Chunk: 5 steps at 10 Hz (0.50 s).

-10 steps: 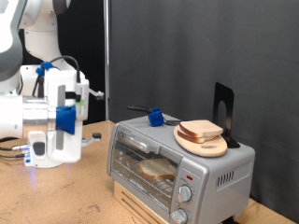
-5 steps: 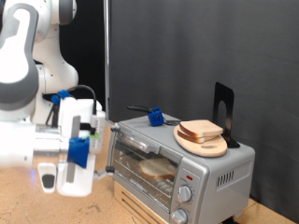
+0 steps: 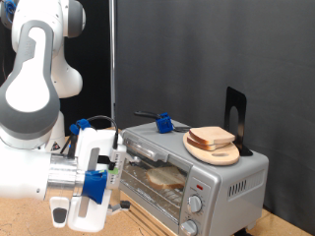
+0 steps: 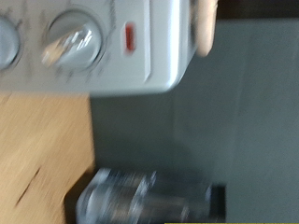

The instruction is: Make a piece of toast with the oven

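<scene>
Gripper (image 3: 77, 208) hung near the bench's front-left corner, and it was open. Toast (image 3: 165, 178) sat inside the shut oven (image 3: 189, 173).

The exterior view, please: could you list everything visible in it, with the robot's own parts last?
oven: one, silver, on the wooden table, door shut, knobs at front right.
piece of toast: one, pale, on the rack inside the oven.
wooden plate: one, tan, on the oven's top.
stacked slices: a few, pale with brown crust, on the plate.
blue clip: one, on the oven's top, towards the exterior view's left.
black stand: one, behind the plate.
table: one, light wood.
arm: one, white-grey, exterior view's left.
pincer: white with blue parts, low before the oven's door.
</scene>
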Available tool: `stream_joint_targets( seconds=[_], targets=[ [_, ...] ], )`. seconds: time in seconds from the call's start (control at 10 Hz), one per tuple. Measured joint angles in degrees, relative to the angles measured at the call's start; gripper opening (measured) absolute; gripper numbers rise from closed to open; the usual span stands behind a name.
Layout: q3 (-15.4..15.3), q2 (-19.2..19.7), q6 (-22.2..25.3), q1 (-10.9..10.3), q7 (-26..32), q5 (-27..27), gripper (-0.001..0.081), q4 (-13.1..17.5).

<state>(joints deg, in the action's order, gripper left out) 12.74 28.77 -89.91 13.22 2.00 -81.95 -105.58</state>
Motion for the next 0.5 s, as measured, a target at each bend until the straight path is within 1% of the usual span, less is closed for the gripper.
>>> stream_joint_targets(
  seconds=[0.1, 0.2, 0.3, 0.4, 0.5],
  targets=[
    [0.05, 0.4, 3.9, 0.6, -2.16, 2.18, 0.0682, 0.92],
    [0.12, 1.43, 5.92, 0.88, -5.2, 4.29, 0.0682, 2.67],
    [0.13, 2.91, 5.88, 0.76, -8.48, 6.03, 0.0682, 4.61],
    [0.1, 4.64, 3.55, 0.34, -10.97, 6.35, 0.0682, 6.39],
    [-0.1, 6.44, 0.59, -0.11, -11.74, 5.98, 0.0682, 8.0]
  ],
)
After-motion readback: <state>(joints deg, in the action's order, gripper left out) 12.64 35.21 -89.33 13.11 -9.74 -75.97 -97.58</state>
